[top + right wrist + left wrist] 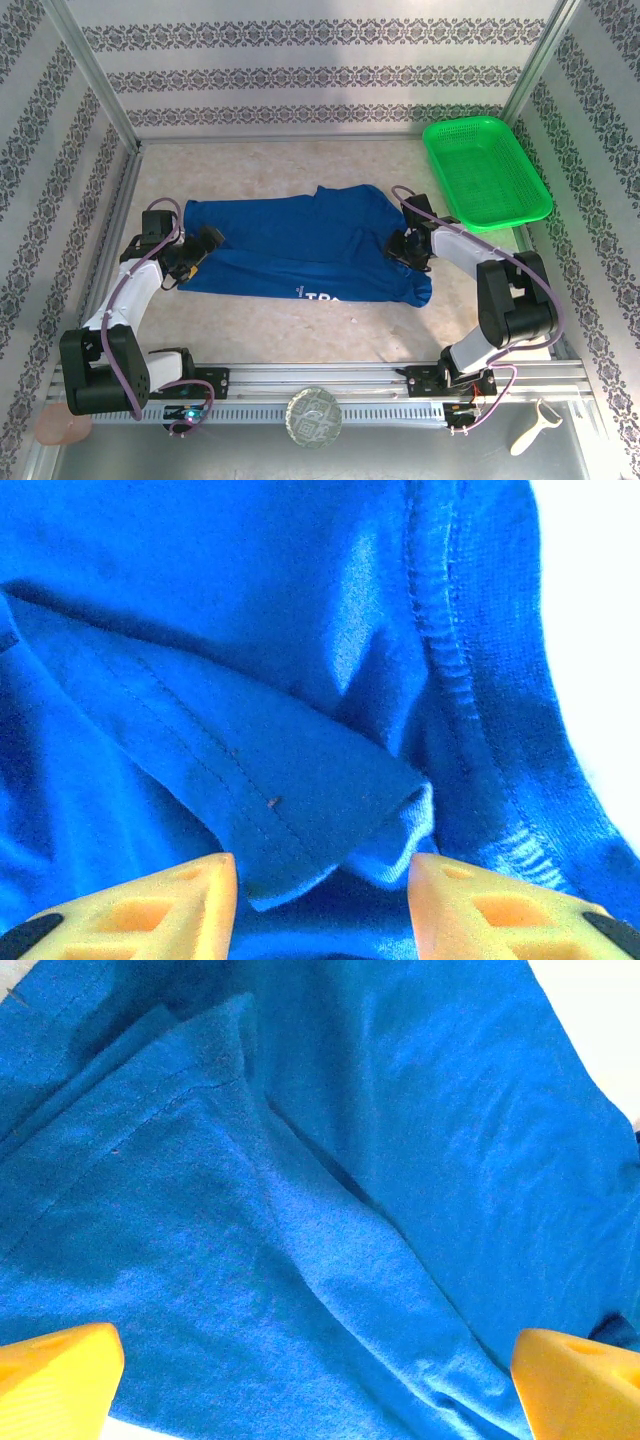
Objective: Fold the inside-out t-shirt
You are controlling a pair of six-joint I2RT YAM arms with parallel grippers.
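The inside-out t-shirt [300,250] lies spread across the middle of the table, royal blue, with white lettering [318,297] near its front hem. My left gripper [207,240] hovers over the shirt's left end. In the left wrist view its yellow fingertips [60,1375] stand wide apart, open, over creased cloth [330,1160]. My right gripper [402,248] is at the shirt's right end. In the right wrist view it [322,905] is open, its jaws straddling a folded, stitched sleeve hem [300,800] without pinching it.
An empty green mesh basket [487,172] stands at the back right. Patterned walls enclose the table on three sides. Along the near rail lie a round glassy disc [314,417], a white peeler [530,428] and a pinkish object [60,426].
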